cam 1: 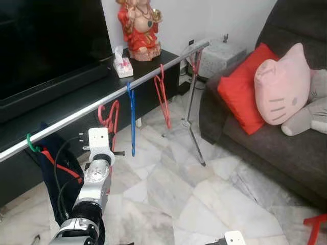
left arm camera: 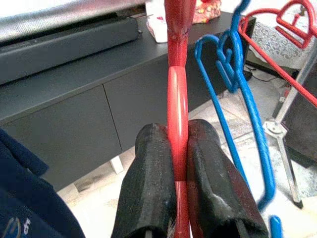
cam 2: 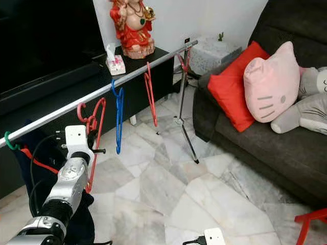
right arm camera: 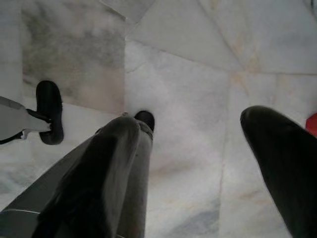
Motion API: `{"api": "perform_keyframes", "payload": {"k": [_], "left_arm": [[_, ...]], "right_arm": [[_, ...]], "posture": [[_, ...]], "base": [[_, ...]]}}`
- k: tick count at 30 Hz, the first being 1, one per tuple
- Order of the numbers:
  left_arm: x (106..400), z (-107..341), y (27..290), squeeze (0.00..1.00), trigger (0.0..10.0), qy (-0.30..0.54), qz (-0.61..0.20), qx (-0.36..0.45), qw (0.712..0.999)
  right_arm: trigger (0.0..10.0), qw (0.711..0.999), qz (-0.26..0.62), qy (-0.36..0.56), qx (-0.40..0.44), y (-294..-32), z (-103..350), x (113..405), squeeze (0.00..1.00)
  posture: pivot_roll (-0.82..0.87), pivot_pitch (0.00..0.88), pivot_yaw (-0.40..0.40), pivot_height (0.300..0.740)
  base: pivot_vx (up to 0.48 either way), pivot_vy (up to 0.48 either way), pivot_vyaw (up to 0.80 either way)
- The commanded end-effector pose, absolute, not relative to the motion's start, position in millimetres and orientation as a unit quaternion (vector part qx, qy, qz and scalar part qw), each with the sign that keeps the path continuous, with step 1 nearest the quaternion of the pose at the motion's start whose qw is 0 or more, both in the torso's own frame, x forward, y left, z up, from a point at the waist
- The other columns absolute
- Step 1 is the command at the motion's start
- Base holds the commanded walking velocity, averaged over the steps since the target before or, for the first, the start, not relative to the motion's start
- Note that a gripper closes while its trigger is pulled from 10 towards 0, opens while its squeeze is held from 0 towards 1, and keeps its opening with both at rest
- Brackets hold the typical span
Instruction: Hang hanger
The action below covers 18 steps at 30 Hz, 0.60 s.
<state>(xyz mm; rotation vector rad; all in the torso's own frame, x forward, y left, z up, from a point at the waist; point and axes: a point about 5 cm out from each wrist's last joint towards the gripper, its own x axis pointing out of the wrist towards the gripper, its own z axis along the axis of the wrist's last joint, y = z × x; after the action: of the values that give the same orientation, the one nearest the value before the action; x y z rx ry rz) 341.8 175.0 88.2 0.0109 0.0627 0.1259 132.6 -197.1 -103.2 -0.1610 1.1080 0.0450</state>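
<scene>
On the far left a green hook [cam 1: 31, 144] sits on the rail [cam 1: 71, 118] with a dark garment [cam 1: 53, 173] hanging beneath it. Just right of that, my left gripper [left arm camera: 177, 148] is raised to the rail, its fingers [left arm camera: 148, 163] pinched tight on the neck of a red hanger [cam 2: 94, 122], gripped there so the hook stays upright. Its hook still looks to be off the rail, just below it, so I judge the hanging not yet done, with the hook to go over the rail before the release. Further right hang a blue hanger [cam 1: 132, 115] and another red one [cam 1: 162, 94], spaced apart, leaving my slot free. Beyond them stands the sofa [cam 1: 265, 148] with its cushions. My right gripper [right arm camera: 198, 148] hangs idle over the marble floor [right arm camera: 188, 74], fingers spread wide, holding nothing.
</scene>
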Motion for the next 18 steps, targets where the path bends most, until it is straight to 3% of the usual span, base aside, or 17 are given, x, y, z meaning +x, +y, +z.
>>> {"api": "perform_keyframes", "payload": {"k": [1, 5, 10, 18], "left_arm": [[346.4, 96.8, 174.0, 0.0, 10.0, 0.013, 0.058, 0.011, 0.998], [346.5, 96.9, 173.8, 0.0, 10.0, 0.013, 0.058, 0.011, 0.998], [346.4, 97.7, 171.6, 0.0, 10.0, 0.009, 0.051, 0.009, 0.999], [344.1, 95.7, 166.7, 0.0, 10.0, 0.013, 0.017, 0.014, 1.0]], "right_arm": [[10.0, 0.846, 0.027, 0.527, -0.082, -197.0, -102.9, 134.0, 0.0], [10.0, 0.848, 0.021, 0.525, -0.073, -197.3, -102.8, 133.9, 0.0], [10.0, 0.847, 0.016, 0.527, -0.072, -198.2, -103.0, 133.0, 0.0], [10.0, 0.846, 0.017, 0.527, -0.072, -197.9, -103.3, 132.2, 0.0]], "posture": [[-0.07, 0.0, 0.014, 0.74], [-0.07, 0.0, 0.013, 0.74], [-0.07, 0.0, 0.012, 0.74], [-0.07, 0.0, 0.014, 0.74]], "base": [[0.262, 0.0, 0.7], [0.262, 0.0, 0.67], [0.263, 0.0, 0.0], [0.0, 0.0, 0.0]]}}
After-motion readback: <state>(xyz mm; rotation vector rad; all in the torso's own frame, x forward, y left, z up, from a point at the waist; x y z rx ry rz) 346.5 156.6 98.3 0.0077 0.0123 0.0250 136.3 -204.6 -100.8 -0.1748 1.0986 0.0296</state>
